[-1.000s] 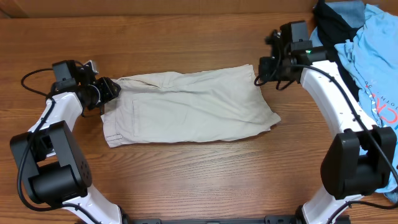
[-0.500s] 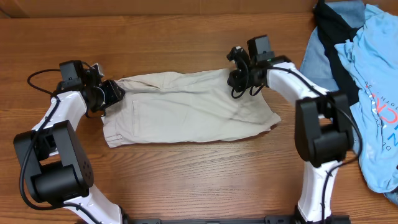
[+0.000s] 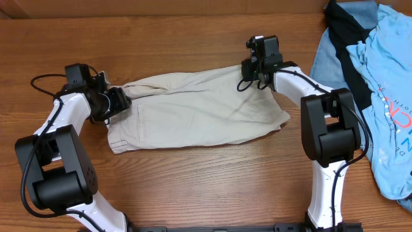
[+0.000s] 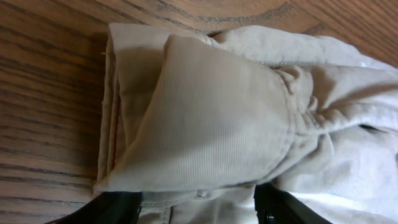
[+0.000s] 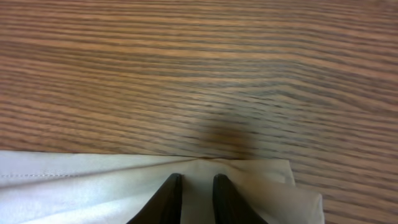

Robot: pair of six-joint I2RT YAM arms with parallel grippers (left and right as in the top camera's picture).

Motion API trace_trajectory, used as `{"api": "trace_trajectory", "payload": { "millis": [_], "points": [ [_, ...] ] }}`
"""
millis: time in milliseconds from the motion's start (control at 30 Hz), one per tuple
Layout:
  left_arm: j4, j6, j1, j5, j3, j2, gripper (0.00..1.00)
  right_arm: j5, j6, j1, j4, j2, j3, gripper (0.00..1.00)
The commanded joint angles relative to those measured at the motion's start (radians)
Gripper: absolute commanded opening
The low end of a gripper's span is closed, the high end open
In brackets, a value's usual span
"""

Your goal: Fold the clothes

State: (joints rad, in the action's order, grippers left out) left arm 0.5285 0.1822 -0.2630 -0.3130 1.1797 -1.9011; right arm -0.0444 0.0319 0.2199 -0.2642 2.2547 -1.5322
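Overhead view. A pair of beige shorts (image 3: 193, 116) lies flat on the wooden desk (image 3: 193, 187), near its middle, doubled lengthwise so that one leg covers the other. The waist end points toward the left arm and the leg openings toward the right arm. The cloth is wrinkled along its far edge and smoother along its near edge.

Left wrist view. The left fingers (image 4: 112, 211) stand wide apart at the waist end. A bunched, rolled-over fold of the beige cloth sits between and ahead of them, resting on the desk. No pinch on the cloth is visible.

Right wrist view. The right fingers (image 5: 166, 202) are drawn narrow and stand slightly apart at the far corner of the leg end. Creases fan out from the fingertips across the cloth. Bare wood grain fills the field beyond that corner, and the corner lies at or just above the desk surface.

At the right edge of the desk, well apart from the shorts, a light blue shirt (image 3: 386, 96) is heaped together with a dark garment (image 3: 347, 26).
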Motion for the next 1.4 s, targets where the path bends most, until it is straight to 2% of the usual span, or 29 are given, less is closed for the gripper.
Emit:
{"api": "trace_trajectory", "payload": {
  "millis": [0,167,233,400,500,667,700,800,867,900,1100,1267,1367],
  "points": [
    [0.013,-0.014,-0.005,0.087,0.0,-0.012,0.64,0.174,0.084,-0.088,-0.045,0.05,0.001,0.21],
    [-0.009,-0.014,-0.005,0.084,0.0,-0.012,0.74,0.171,0.116,-0.127,-0.089,0.05,0.001,0.21],
    [-0.05,-0.024,-0.005,0.083,0.001,-0.012,0.68,0.171,0.115,-0.128,-0.109,0.05,0.001,0.21],
    [-0.119,-0.026,-0.005,0.006,0.041,-0.011,0.65,0.171,0.115,-0.116,-0.127,0.05,0.001,0.21],
    [-0.086,-0.026,-0.005,-0.011,0.118,0.0,0.59,0.171,0.115,-0.114,-0.137,0.05,0.001,0.21],
    [-0.009,-0.049,-0.002,-0.092,0.238,0.047,0.57,0.171,0.114,-0.114,-0.155,0.05,0.001,0.21],
    [-0.001,-0.049,0.002,-0.108,0.247,0.053,0.54,0.171,0.114,-0.114,-0.157,0.05,0.001,0.21],
    [0.034,-0.102,0.034,-0.186,0.252,0.061,0.37,0.171,0.115,-0.114,-0.163,0.05,0.001,0.21],
    [0.065,-0.149,0.071,-0.185,0.247,0.056,0.29,0.171,0.115,-0.114,-0.165,0.05,0.001,0.21],
    [0.086,-0.198,0.113,-0.161,0.24,0.049,0.23,0.171,0.115,-0.114,-0.166,0.05,0.001,0.21],
    [0.026,-0.209,0.206,-0.069,0.232,-0.018,0.23,0.171,0.115,-0.114,-0.18,0.05,0.001,0.21],
    [-0.076,-0.105,0.203,-0.027,0.232,-0.125,0.24,0.171,0.115,-0.114,-0.192,0.05,0.001,0.21],
    [-0.093,-0.089,0.183,-0.017,0.232,-0.194,0.24,0.171,0.115,-0.114,-0.196,0.05,0.001,0.21]
  ]
}}
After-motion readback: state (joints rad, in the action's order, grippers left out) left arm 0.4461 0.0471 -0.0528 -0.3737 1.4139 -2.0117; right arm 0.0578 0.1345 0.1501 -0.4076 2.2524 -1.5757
